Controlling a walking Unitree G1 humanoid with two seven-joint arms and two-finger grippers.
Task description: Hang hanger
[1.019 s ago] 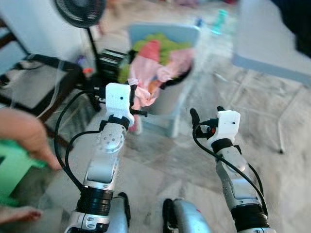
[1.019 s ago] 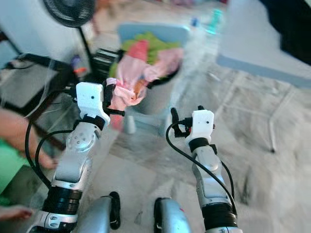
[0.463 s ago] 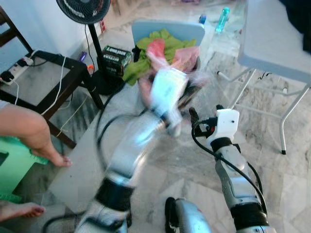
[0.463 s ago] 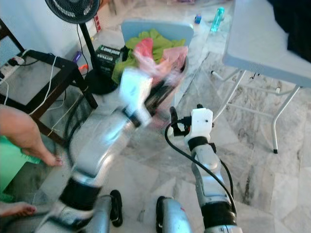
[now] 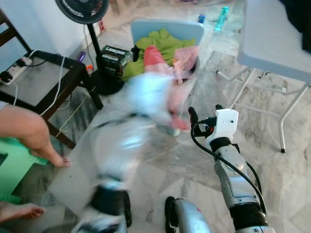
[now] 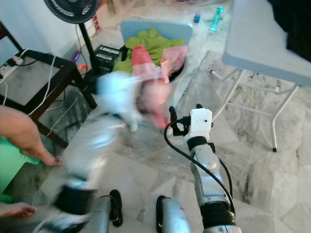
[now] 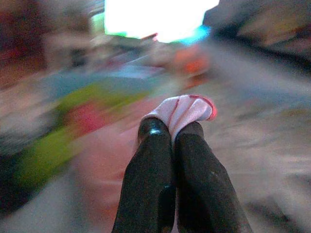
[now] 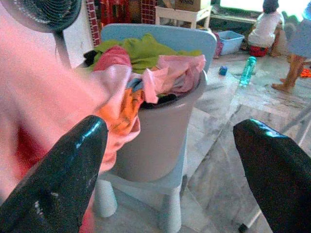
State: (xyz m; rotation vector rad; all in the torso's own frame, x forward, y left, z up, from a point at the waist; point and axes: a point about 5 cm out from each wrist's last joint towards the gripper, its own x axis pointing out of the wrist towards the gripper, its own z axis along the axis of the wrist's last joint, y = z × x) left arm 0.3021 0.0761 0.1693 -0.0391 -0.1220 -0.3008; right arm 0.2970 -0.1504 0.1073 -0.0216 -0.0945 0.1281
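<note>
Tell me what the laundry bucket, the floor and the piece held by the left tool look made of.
Bucket: probably plastic, smooth grey matte wall. Floor: polished marble-like stone, grey veins, slight sheen. Piece pinched in the left tool: soft pink fabric with a red edge, folded.

One basket (image 5: 187,80), one fan (image 5: 80,9), one folding table (image 5: 272,43).

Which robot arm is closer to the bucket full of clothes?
The left. Its gripper, blurred, is shut on a pink-and-white cloth right beside the grey laundry bucket. The right gripper hangs open, further back over the marble floor.
</note>
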